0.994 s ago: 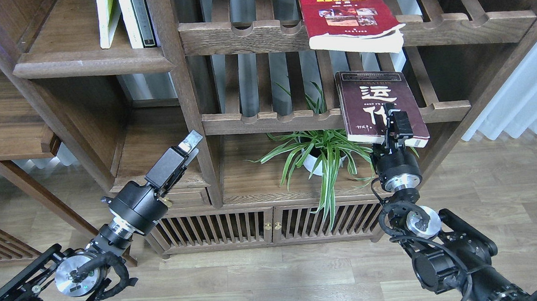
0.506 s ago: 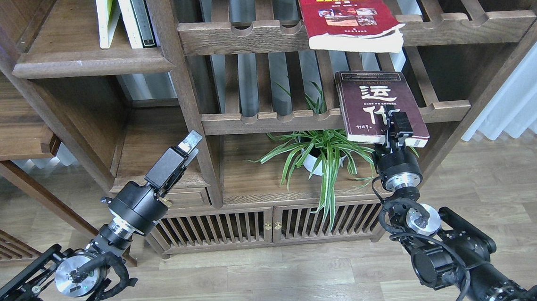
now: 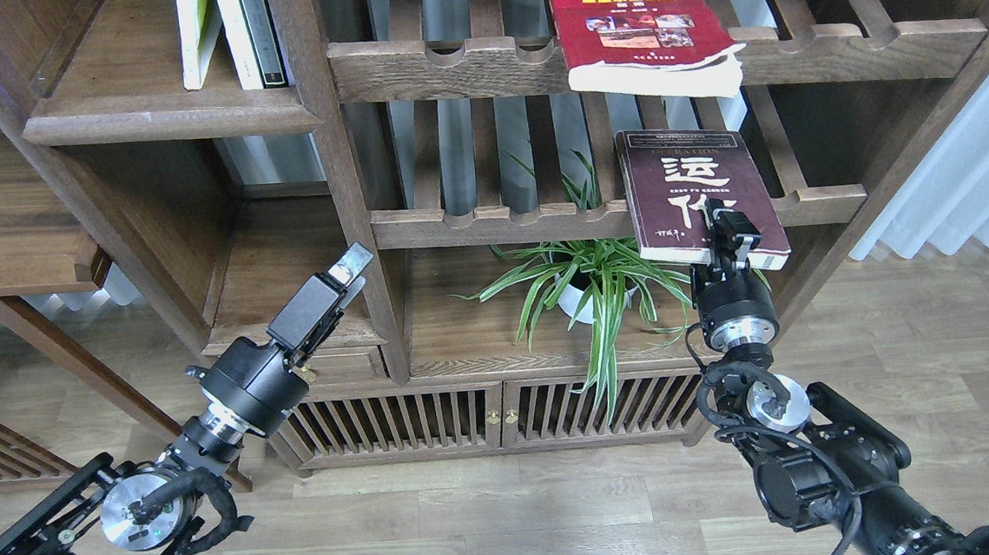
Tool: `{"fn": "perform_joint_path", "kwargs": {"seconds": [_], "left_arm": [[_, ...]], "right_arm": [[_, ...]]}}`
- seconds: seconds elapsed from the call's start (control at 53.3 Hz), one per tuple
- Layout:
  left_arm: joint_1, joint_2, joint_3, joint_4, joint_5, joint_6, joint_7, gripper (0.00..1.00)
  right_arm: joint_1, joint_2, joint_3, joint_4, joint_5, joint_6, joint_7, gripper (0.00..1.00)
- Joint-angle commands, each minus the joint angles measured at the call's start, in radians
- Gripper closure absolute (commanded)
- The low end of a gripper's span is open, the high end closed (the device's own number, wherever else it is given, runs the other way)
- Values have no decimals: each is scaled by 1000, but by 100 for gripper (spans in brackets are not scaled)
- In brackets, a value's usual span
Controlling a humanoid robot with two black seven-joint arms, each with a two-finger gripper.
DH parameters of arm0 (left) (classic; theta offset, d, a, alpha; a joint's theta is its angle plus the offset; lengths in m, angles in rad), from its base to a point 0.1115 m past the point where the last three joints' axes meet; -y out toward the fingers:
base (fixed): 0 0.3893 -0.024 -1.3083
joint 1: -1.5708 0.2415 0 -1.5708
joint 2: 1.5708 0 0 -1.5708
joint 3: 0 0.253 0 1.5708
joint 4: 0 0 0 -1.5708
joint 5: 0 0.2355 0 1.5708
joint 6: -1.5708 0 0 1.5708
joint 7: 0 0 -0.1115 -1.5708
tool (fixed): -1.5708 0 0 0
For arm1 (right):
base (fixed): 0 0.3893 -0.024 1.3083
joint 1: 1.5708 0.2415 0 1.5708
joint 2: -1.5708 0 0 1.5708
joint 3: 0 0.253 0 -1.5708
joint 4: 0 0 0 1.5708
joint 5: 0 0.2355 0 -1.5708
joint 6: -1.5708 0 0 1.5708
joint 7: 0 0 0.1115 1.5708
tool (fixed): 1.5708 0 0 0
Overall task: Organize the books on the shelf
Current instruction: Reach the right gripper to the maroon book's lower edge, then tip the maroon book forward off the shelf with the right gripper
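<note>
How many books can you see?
5: a red book on the top rack, a maroon book below it, and three standing upper left. More may be hidden.

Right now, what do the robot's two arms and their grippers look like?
Both arms are black, built from chunky cylindrical segments with silver metal discs at the joints and looping black cables alongside. The left gripper is a boxy black block ending in pale grey metallic jaws. The right gripper is smaller and all dark, above a silver-ringed wrist.
</note>
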Motion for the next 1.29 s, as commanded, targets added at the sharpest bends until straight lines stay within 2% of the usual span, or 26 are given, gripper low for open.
{"fn": "perform_joint_path", "kwargs": {"seconds": [0.0, 0.169, 0.263, 0.431, 0.619, 0.769, 1.163, 1.276], "left_arm": [[11, -1, 1, 0, 0, 0, 0, 0], [30, -4, 0, 9, 5, 0, -2, 0], [44, -4, 1, 49, 8, 0, 0, 0], [53, -10, 1, 66, 9, 0, 0, 0], [58, -18, 1, 83, -15, 0, -3, 0], [59, -19, 24, 86, -90, 0, 0, 0], [56, 14, 55, 84, -233, 0, 0, 0], [54, 34, 72, 74, -268, 0, 0, 0]], "right_arm": [[0, 1, 3, 1, 0, 5, 0, 96], [0, 1, 3, 6, 3, 20, -2, 96], [-6, 0, 3, 16, 9, 78, -2, 96], [-52, 0, 3, 53, 11, 81, -11, 96], [-165, -17, 3, 205, 34, 81, -58, 96], [-221, -20, -3, 283, 45, 81, -63, 96], [-274, -31, -156, 412, 25, 81, -63, 95], [-293, -71, -213, 415, 3, 81, -63, 95]]}}
